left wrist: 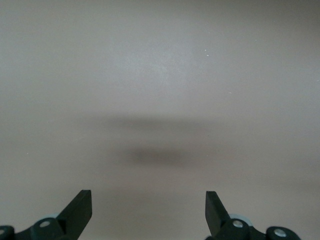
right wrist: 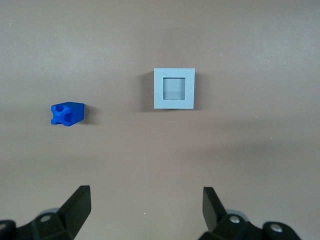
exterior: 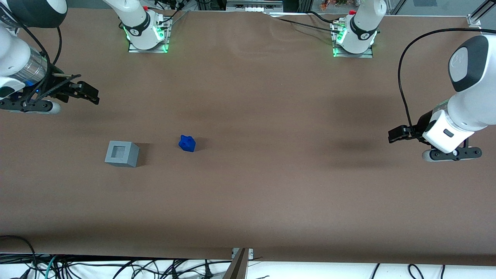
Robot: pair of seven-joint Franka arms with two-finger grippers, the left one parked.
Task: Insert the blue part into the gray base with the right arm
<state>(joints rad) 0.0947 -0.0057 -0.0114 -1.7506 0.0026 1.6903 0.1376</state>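
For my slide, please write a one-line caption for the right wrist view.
Open gripper hovers above the table, with the blue part lying beside the gray base, apart from it.

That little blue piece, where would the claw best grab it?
Probably from straight above, pinching the flat sides of the blue piece's blocky end; the knobbly end looks harder to hold. It lies alone on the table, beside the gray block. The claw is open, hovering farther from the front camera.

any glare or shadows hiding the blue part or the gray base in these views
Front view: soft, even light; the blue part and gray base cast only short shadows, and the gripper hangs apart from both. Right wrist view: both pieces sharp, the base's recess readable, jaws open.
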